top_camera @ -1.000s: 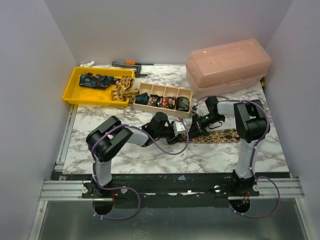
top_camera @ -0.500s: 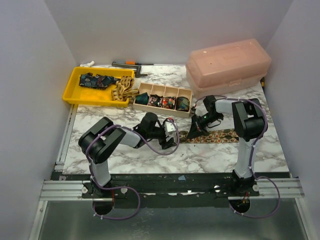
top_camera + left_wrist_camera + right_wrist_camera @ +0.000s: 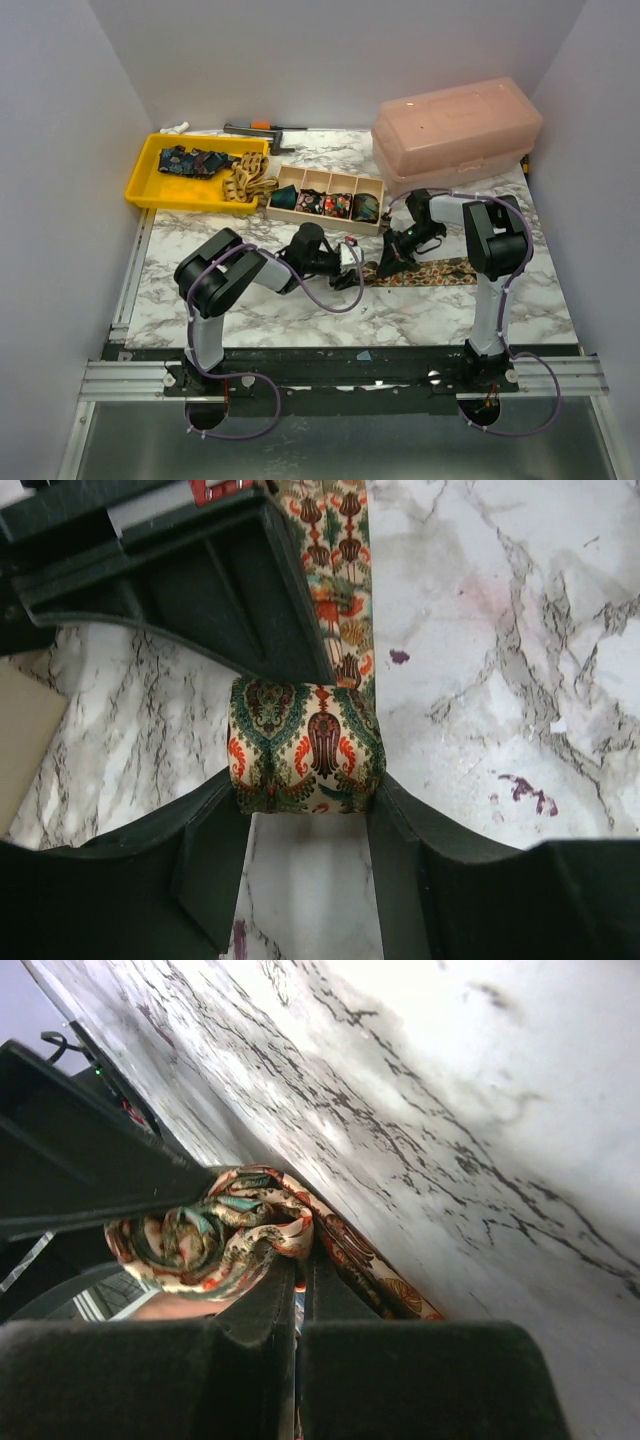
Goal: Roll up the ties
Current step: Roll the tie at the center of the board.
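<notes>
Paisley tie lay on the table just in front of the wooden divider box, at its right end, long axis parallel to the box front. The coil sat at the tie's left end, flat tail running right. Left tool looked clamped on the coil's two end faces, facing down the tail. Right tool was pinched tight, tips against the coil; couldn't tell if cloth was caught. Rolling on means going rightward, and the left arm looked better placed.
</notes>
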Robot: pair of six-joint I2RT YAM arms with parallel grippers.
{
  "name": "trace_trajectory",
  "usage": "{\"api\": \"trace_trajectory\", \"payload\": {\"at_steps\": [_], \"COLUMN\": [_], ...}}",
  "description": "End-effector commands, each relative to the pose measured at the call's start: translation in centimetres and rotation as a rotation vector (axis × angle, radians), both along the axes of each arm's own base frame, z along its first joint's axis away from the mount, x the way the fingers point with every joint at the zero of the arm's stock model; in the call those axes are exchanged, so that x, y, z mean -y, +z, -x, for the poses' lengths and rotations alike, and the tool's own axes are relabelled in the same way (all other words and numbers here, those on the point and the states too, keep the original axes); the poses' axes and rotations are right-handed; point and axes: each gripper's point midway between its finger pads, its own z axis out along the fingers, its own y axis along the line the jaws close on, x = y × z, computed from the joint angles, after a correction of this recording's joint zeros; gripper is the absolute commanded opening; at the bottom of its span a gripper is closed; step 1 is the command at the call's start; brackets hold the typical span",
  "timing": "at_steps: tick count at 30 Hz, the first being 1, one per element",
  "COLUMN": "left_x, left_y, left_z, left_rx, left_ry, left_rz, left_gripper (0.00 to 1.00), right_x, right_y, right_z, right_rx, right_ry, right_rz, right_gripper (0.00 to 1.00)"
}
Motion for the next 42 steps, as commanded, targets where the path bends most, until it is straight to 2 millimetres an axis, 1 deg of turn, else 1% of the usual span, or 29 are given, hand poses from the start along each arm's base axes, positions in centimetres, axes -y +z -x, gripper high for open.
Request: {"api": "trace_trajectory", "payload": {"at_steps": [1,3,5,7,9,11,14,16,17,20,23,27,28,31,34,37,39,42], "left_x": [3.3,4.2,4.8,4.9,4.6,3.9,2.7,2.2,2.0,1.4,0.1,-1.7,-2.1,-3.1,-4.0,-4.4,-4.5,-4.5], "left_y": [5.3,5.2,4.0,2.2,-0.2,-2.6,-5.5,-6.7,-7.3,-8.3,-9.8,-11.1,-11.4,-12.0,-12.6,-13.1,-13.4,-13.4], "left_z": [0.9,0.9,0.8,0.6,0.4,0.6,0.5,0.2,0.0,-0.7,-0.8,0.7,1.1,2.1,2.8,3.0,3.0,3.0], "left_rx": [0.071,0.061,0.027,-0.012,-0.056,-0.077,-0.081,-0.078,-0.075,-0.097,-0.128,-0.182,-0.192,-0.206,-0.221,-0.219,-0.219,-0.224], "left_ry": [-0.103,-0.111,-0.116,-0.111,-0.092,-0.078,-0.045,-0.014,-0.004,0.041,0.065,0.041,0.029,0.018,0.012,0.011,0.016,0.019], "left_rz": [0.115,0.109,0.075,0.032,-0.031,-0.090,-0.163,-0.197,-0.215,-0.284,-0.394,-0.521,-0.553,-0.629,-0.686,-0.724,-0.741,-0.749], "left_gripper": [0.48,0.48,0.48,0.48,0.48,0.49,0.49,0.49,0.46,0.39,0.40,0.36,0.35,0.32,0.31,0.30,0.30,0.30], "right_x": [4.5,4.3,4.1,3.9,3.6,3.4,3.1,2.8,2.7,2.2,1.8,1.6,1.7,2.6,3.6,4.4,4.8,4.9], "right_y": [-7.1,-7.1,-7.0,-6.8,-6.6,-6.4,-6.1,-5.9,-5.9,-5.3,-4.0,-2.4,-2.0,-0.8,0.7,2.2,3.1,4.3], "right_z": [1.0,1.0,1.1,1.1,1.0,0.8,0.8,1.0,1.1,1.1,0.7,0.3,0.1,-0.7,-1.6,-2.3,-2.4,-2.3], "right_rx": [0.022,0.024,0.025,0.028,0.037,0.044,0.048,0.051,0.051,0.061,0.103,0.142,0.151,0.171,0.186,0.213,0.218,0.224], "right_ry": [0.103,0.109,0.112,0.114,0.118,0.121,0.130,0.140,0.145,0.148,0.140,0.126,0.119,0.094,0.068,0.052,0.043,0.031], "right_rz": [0.305,0.296,0.283,0.263,0.245,0.228,0.199,0.180,0.176,0.138,0.109,0.086,0.083,0.075,0.052,0.032,0.011,-0.025], "right_gripper": [0.00,0.00,0.00,0.00,0.00,0.00,0.00,0.00,0.00,0.00,0.00,0.00,0.02,0.12,0.29,0.36,0.37,0.41]}}
